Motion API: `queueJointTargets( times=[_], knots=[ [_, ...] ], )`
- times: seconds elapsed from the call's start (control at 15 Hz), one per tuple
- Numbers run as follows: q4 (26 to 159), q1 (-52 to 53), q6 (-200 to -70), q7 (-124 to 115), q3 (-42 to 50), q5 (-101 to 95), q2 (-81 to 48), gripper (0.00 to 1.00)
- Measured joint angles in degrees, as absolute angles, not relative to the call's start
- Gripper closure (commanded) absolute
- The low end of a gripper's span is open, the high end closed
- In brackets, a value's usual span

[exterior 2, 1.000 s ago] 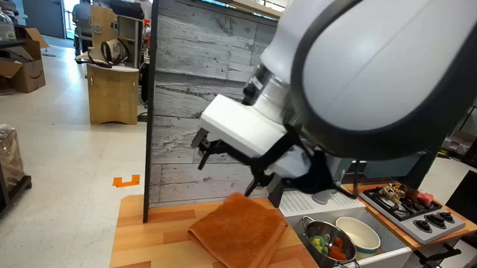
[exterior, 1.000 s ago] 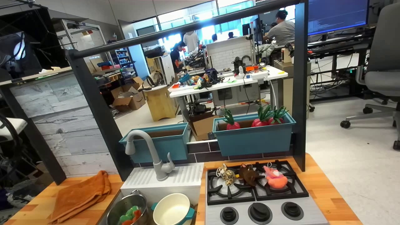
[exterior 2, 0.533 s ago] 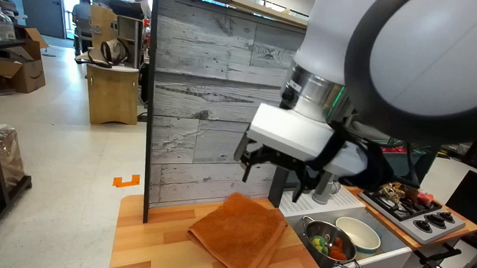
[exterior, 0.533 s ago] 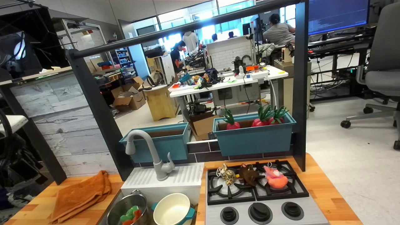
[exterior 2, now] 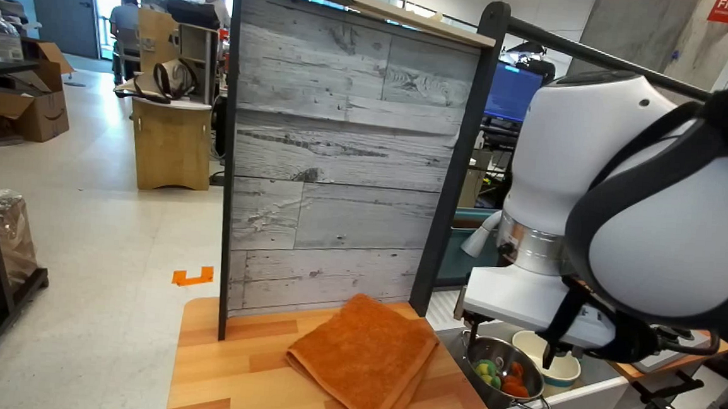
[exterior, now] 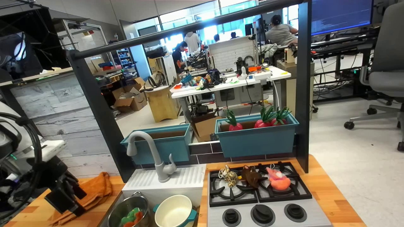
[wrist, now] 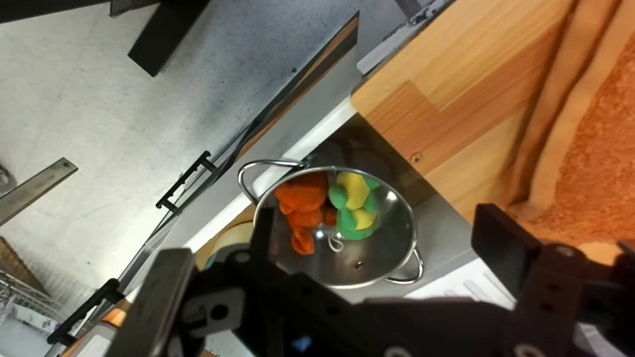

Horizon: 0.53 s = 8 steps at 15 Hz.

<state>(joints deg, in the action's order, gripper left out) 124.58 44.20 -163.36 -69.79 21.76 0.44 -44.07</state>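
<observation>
My gripper [wrist: 382, 223] is open and empty, its fingers wide apart above the steel pot [wrist: 379, 253]. In both exterior views the gripper [exterior: 77, 201] [exterior 2: 510, 349] shows, pointing down. In the pot lie an orange-red plush toy [wrist: 305, 196] and a green and yellow plush toy [wrist: 354, 213] with a white loop beside it. The pot also shows in both exterior views [exterior: 126, 201] [exterior 2: 496, 399], in the sink. A cream pot with teal handles [exterior: 173, 210] stands beside it. An orange towel [exterior 2: 361, 356] lies folded on the wooden counter [exterior 2: 258, 381].
A grey faucet [exterior: 151, 148] rises behind the sink. A toy stove [exterior: 230, 203] with several plush toys [exterior: 251, 176] stands beside the sink. Teal planters [exterior: 258, 142] hang behind, one holding red radishes. A grey wood panel [exterior 2: 342, 152] and dark posts [exterior 2: 457, 172] border the counter.
The arm has moved down and across from over the towel side to above the steel pot. It has come into view at the left of an exterior view. The gripper stays open.
</observation>
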Motion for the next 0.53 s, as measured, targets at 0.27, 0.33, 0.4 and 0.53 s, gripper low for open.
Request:
queueJointTargets(
  times=[0.27, 0.33, 0.4, 0.53],
  knots=[
    [124.07, 44.45, -163.34, -69.85, 21.24, 0.44, -43.89, 0.00],
    [124.17, 45.04, -162.96, -69.99, 21.89, -0.87, -43.97, 0.00],
    [124.39, 46.57, -161.52, -70.40, 23.53, -3.16, -43.98, 0.00],
    [125.43, 50.99, -156.35, -71.16, 28.38, -8.34, -43.12, 0.00]
  ],
)
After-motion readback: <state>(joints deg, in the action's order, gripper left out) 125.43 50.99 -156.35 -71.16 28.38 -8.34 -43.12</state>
